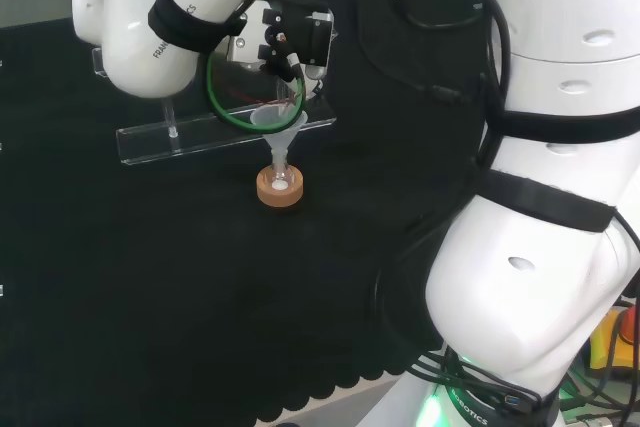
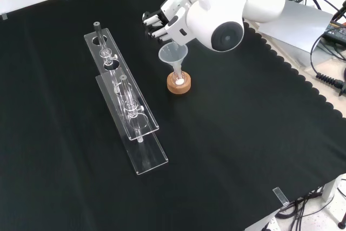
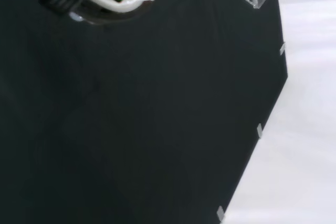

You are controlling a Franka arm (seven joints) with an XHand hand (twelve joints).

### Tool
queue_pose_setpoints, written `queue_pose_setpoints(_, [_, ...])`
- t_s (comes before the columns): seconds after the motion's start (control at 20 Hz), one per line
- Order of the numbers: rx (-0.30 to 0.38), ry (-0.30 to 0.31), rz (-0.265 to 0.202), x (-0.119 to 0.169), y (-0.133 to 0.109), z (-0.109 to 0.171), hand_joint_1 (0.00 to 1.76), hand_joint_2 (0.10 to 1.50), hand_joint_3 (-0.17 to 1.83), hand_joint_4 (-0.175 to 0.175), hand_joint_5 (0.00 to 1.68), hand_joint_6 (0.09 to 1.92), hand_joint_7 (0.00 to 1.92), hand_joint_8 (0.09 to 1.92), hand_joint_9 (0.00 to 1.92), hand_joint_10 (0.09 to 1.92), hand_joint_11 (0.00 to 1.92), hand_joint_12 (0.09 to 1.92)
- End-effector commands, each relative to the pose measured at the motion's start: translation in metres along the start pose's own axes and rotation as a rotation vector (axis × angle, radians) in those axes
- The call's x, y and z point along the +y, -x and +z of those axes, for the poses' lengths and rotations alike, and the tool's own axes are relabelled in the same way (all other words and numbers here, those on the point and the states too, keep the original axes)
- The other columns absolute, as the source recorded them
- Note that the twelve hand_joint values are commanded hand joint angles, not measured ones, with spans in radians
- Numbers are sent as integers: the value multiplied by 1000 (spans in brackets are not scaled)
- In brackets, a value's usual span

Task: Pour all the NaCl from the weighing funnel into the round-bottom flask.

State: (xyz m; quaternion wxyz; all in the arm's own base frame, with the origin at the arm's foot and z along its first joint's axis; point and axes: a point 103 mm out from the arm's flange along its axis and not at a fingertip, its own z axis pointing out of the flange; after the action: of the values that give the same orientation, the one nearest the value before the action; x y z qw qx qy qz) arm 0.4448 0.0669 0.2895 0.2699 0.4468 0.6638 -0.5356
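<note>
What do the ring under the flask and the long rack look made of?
The ring looks like cork: matte tan with a grainy surface. The rack looks like clear acrylic, though possibly glass: see-through, flat plates with bright glossy edges.

Matt black cloth [image 2: 243, 133] is seen below the hand [image 2: 162, 22], itself of glossy black and white plastic. Just under it a clear, smooth funnel [image 2: 173, 55] is set in a flask on a rough cork ring [image 2: 178, 85]. Beside it, a glossy clear acrylic rack [image 2: 135, 128] is seen.
</note>
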Motion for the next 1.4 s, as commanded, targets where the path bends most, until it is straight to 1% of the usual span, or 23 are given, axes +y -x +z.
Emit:
queue_pose_setpoints(0.05, [-63, 3, 5, -2, -5, -6, 1069, 713, 701, 175, 1108, 978, 593, 671, 970, 423, 658, 1154])
queue_pose_setpoints(0.15, [-78, 1, 7, -2, -6, -8, 1069, 713, 701, 175, 1109, 978, 595, 672, 971, 423, 659, 1153])
queue_pose_setpoints(0.3, [-100, -3, 22, -2, -4, -10, 1069, 712, 701, 175, 1109, 978, 596, 671, 971, 423, 660, 1152])
queue_pose_setpoints(0.55, [-108, -6, 26, -2, -3, -10, 1069, 712, 702, 175, 1109, 977, 600, 672, 973, 424, 662, 1150])
queue_pose_setpoints(0.85, [-126, -20, 47, -3, 0, -10, 1070, 711, 703, 175, 1110, 977, 604, 671, 976, 425, 666, 1148])
queue_pose_setpoints(1.05, [-129, -23, 54, -3, 0, -10, 1070, 710, 704, 175, 1111, 976, 606, 671, 981, 427, 667, 1146])
queue_pose_setpoints(1.4, [-111, -18, 49, -4, 2, -7, 1070, 709, 706, 175, 1112, 975, 609, 670, 984, 427, 667, 1144])
